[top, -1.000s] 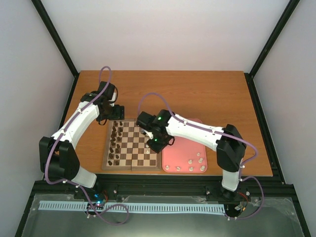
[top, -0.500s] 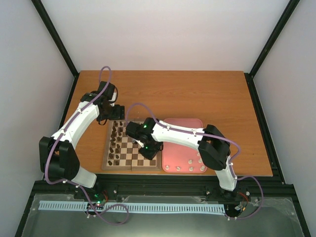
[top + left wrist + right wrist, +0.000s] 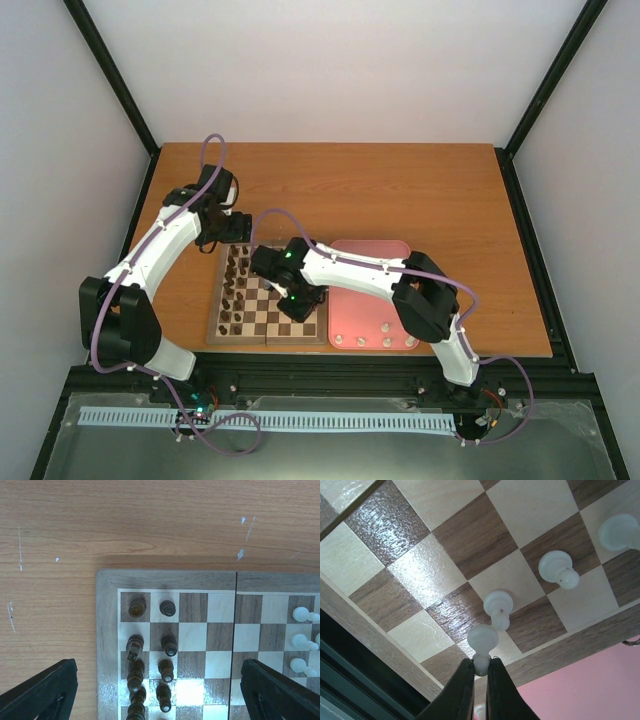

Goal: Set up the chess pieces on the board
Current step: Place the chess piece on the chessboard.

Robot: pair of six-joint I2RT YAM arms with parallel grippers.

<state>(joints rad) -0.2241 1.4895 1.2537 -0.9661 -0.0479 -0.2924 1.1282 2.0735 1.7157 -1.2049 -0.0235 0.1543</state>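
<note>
The board [image 3: 258,320] lies between the arms, and dark brown pieces [image 3: 235,285] fill its left columns. My right gripper [image 3: 480,666] is shut on a cream-white pawn [image 3: 482,639], held just above the board's squares near its right border [image 3: 560,647]. Three more white pawns [image 3: 498,605] stand in a line on the squares beside it. In the top view this gripper [image 3: 300,302] hangs over the board's near right part. My left gripper [image 3: 159,666] hovers open over the board's far left corner, with nothing between its fingers [image 3: 46,692].
The pink tray [image 3: 372,285] sits right of the board, with several white pieces [image 3: 386,341] along its near edge. In the left wrist view, dark pieces [image 3: 169,645] stand in two columns and three white ones [image 3: 301,641] show at the right edge.
My right arm has swung left and nearer, carrying the pawn from the board's right edge over its near right squares. The left arm has not moved.
</note>
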